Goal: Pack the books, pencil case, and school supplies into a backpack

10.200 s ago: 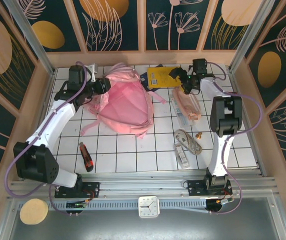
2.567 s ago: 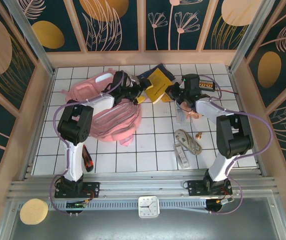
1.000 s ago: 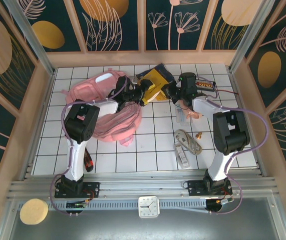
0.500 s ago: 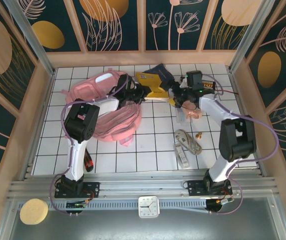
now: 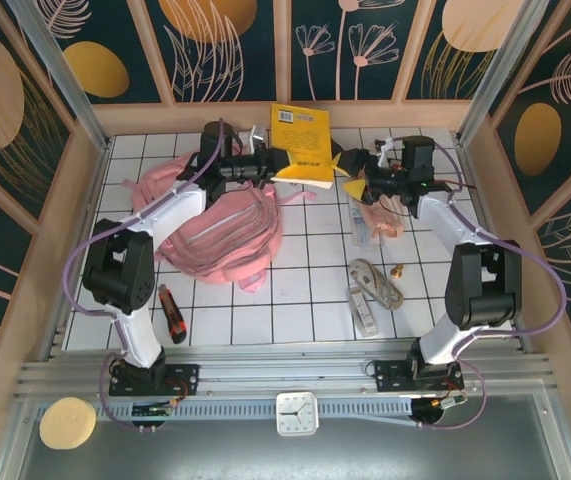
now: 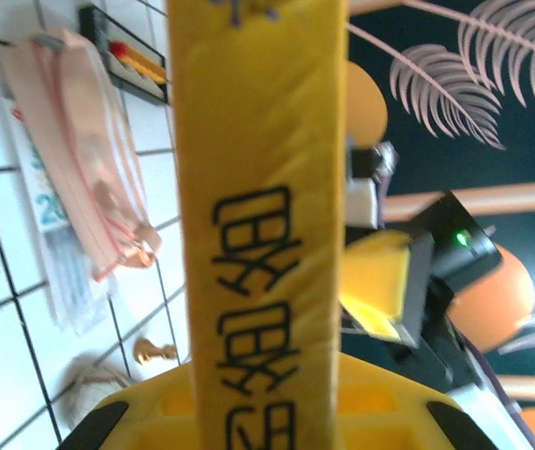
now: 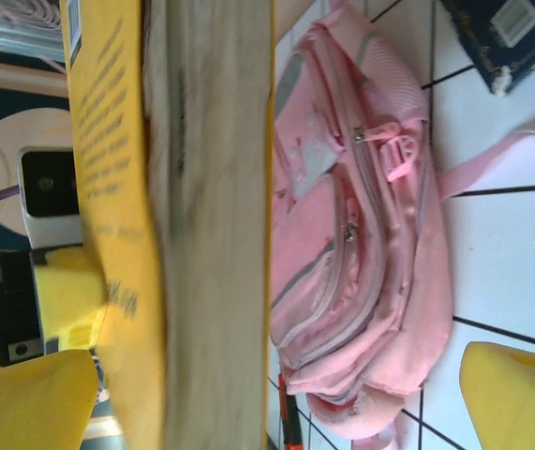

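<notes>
Yellow book [image 5: 301,140], upright over the worktop's [image 5: 265,312] back edge, is pinched by the left pincer [image 5: 273,163], with the right pincer [image 5: 353,174] spread beside it and the backpack [image 5: 215,228] toward the left edge.

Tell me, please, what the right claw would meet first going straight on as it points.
Likely the thin yellow book just ahead of the right claw, though depth is unclear.

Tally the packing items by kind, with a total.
Thin flat books: 2 (yellow-covered book, dark navy book)
Translucent pink soft pencil pouch: 1
Large light-pink fabric backpack: 1
Whitish ruler bar: 1
Pale looped cord bundle: 1
Total: 6
</notes>
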You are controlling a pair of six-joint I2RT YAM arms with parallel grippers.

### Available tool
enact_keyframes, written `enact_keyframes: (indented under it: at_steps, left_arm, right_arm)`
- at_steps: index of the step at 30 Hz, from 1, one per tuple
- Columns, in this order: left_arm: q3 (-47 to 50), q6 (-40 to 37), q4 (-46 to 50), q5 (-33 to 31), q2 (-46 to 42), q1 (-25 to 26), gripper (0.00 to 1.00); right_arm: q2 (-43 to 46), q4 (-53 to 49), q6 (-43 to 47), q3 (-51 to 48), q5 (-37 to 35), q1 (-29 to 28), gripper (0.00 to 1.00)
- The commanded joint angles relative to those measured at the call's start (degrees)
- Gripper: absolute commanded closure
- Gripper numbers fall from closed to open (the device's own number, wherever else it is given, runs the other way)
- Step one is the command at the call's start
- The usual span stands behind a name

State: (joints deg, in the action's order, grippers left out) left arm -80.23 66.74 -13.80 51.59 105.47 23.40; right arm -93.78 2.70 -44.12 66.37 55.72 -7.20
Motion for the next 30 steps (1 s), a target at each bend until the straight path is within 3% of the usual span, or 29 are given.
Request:
enact_keyframes:
  at_steps: [1,6,8,9,12,13,16,17,18,20,23,25,27,30]
  left_arm:
    - [3.06,1.56,-7.2,5.64,-2.68,0.5,1.0]
    - [5.66,1.29,-7.18,6.33,-4.03,1.71,1.0]
    - [6.34,1.46,-7.68,6.37,-4.35,2.07,1.0]
    - [6.63,1.03,-6.96,6.04,-4.75,2.09,1.0]
    - [6.93,-1.41,-3.49,4.81,-5.69,2.11,1.0]
    - [6.97,-2.01,-2.45,4.51,-5.84,2.09,1.0]
    - [7.38,-4.04,0.19,4.19,-6.39,2.05,0.98]
    - [7.0,-6.09,3.01,3.35,-6.73,2.0,0.74]
    - [6.29,-9.27,7.4,1.8,-6.94,1.77,0.37]
    - [4.63,-17.21,16.77,-3.3,-9.69,1.09,0.03]
    - [-0.15,-34.38,36.73,-19.44,-12.99,1.01,0.01]
    - [0.34,-45.33,44.65,-34.3,-15.31,2.39,0.01]
    - [4.54,-52.24,46.8,-42.9,-17.16,4.22,0.01]
    - [11.66,-58.74,45.36,-49.38,-20.32,7.01,0.01]
  right_arm:
    - [-1.35,11.89,-4.72,-0.41,5.5,-1.62,0.01]
    - [-3.63,11.88,-4.5,3.42,6.32,-4.2,0.04]
    - [-3.89,13.23,-5.62,3.47,6.39,-4.58,0.16]
    - [-3.81,14.2,-6.33,3.08,6.33,-4.54,0.31]
    - [-2.02,16.47,-7.99,0.55,4.62,-4.1,0.92]
    - [-1.1,16.72,-8.02,-0.35,3.96,-4.0,1.0]
    - [0.69,15.03,-6.53,-1.43,2.96,-3.9,1.0]
    - [1.35,13.58,-5.53,-1.61,2.39,-3.8,1.0]
    - [2.28,11.44,-4.29,-1.75,1.36,-3.63,1.0]
    - [4.85,6.67,-1.75,-2.09,-1.62,-2.75,1.0]
    - [9.5,-6.3,3.89,-1.44,-8.91,-0.99,1.0]
    - [12.03,-14.73,7.07,-1.03,-12.72,-0.08,1.0]
    - [14.01,-18.58,8.23,-2.24,-13.45,0.72,1.0]
    - [16.27,-19.69,8.37,-4.85,-12.98,1.64,1.0]
